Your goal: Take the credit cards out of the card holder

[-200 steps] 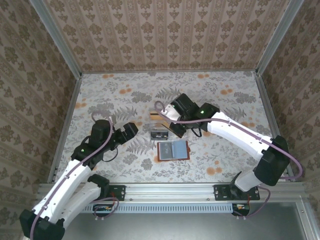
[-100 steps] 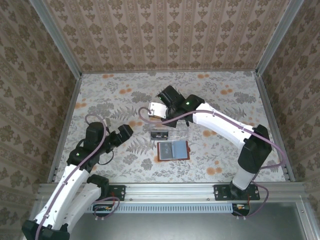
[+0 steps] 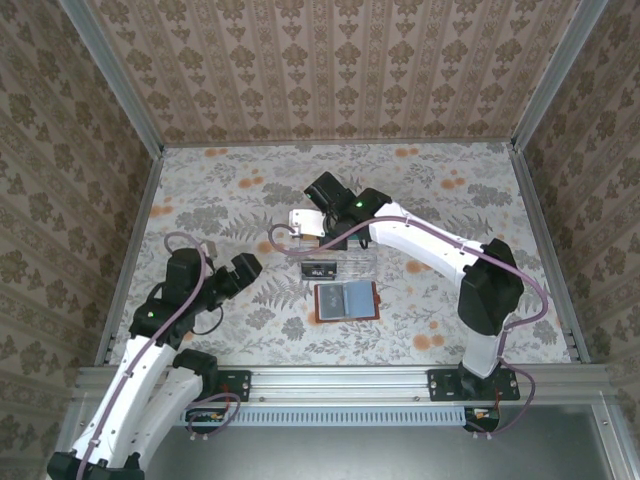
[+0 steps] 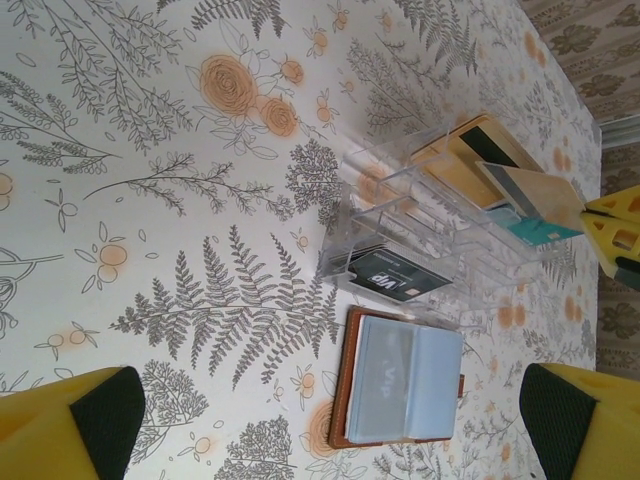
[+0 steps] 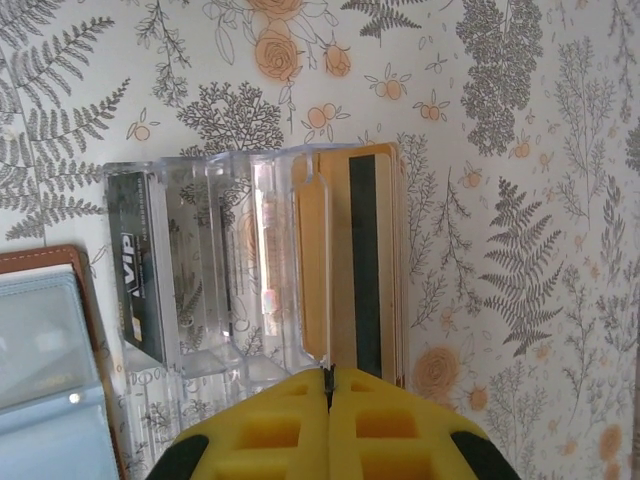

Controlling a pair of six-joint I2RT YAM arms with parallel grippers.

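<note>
Over the last second the right end effector [image 5: 328, 385] swung left above the clear tray [image 3: 338, 257]. Its jaws are closed and seem to pinch a tan card [image 4: 535, 225] edge-on, though the view is poor.

The left end effector [image 3: 243, 267] backed off, fully open and empty.

The card holder [image 4: 400, 390] lies open on the worktop [image 3: 220, 190], just beside the tray. The black card [image 4: 395, 275] and orange card [image 5: 360, 260] are already in the tray, so removal looks nearly complete.
</note>
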